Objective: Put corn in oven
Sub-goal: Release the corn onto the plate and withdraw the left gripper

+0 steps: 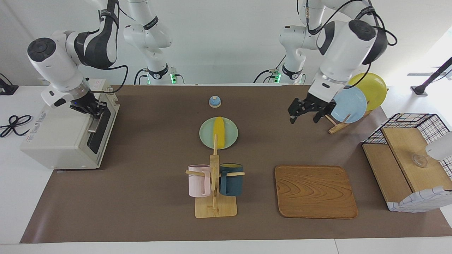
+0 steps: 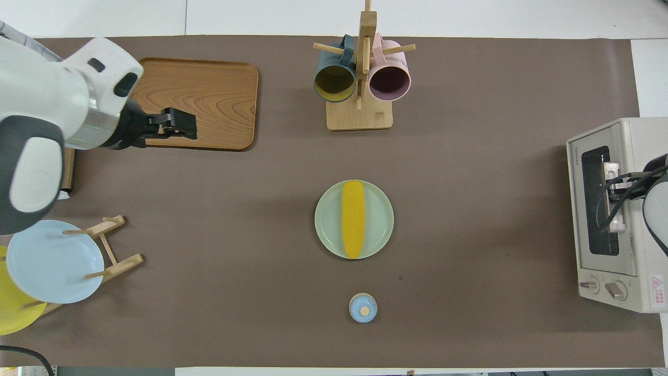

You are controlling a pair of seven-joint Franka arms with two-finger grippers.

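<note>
the corn (image 1: 219, 133) lies on its plate (image 1: 231, 139), not in the oven (image 1: 67, 135); left gripper (image 1: 306, 112) spread and empty, right gripper (image 1: 92, 107) pinched on the oven handle (image 1: 94, 124).

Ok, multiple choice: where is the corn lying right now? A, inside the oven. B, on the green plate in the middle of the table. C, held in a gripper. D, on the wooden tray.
B: the corn lies lengthwise across the green plate at mid-table, apart from both grippers; the left gripper hangs open in the air near the wooden tray, and the right gripper is shut at the oven door handle.
</note>
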